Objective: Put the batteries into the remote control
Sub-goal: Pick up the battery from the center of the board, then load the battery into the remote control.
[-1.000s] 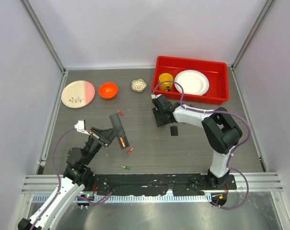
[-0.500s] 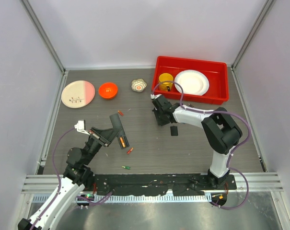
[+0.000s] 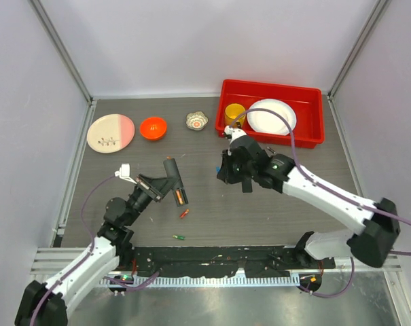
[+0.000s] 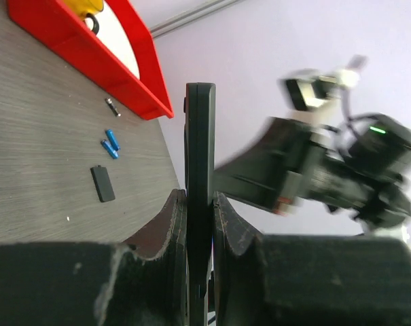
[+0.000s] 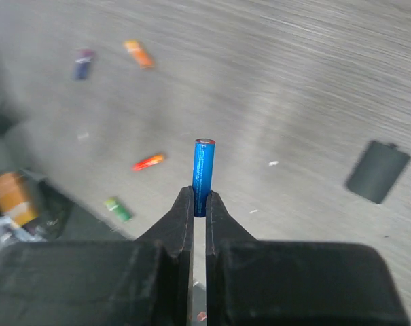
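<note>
My left gripper (image 3: pixel 156 187) is shut on the remote control (image 3: pixel 172 178), a long black bar held above the table with an orange battery (image 3: pixel 179 197) in its open bay. The left wrist view shows the remote (image 4: pixel 200 149) edge-on between my pads (image 4: pixel 172 224). My right gripper (image 3: pixel 223 172) is shut on a blue battery (image 5: pixel 203 175), held upright above the table (image 5: pixel 314 81). Loose on the table are a red battery (image 3: pixel 184 214), a green one (image 3: pixel 179 237), and two blue ones (image 4: pixel 110 144). The right wrist view also shows the red battery (image 5: pixel 148 161) and the green one (image 5: pixel 117 208).
A small squarish black flat piece (image 3: pixel 246 185) lies by the right gripper. A red tray (image 3: pixel 307 139) with a yellow cup and a white plate stands at the back right. An orange bowl (image 3: pixel 153 128), a pink-and-cream plate (image 3: pixel 111 132) and a small foil cup (image 3: pixel 197 121) stand at the back.
My right arm has lifted from the table with the blue battery and its elbow has swung out to the right. My left gripper has carried the remote a little forward and to the right.
</note>
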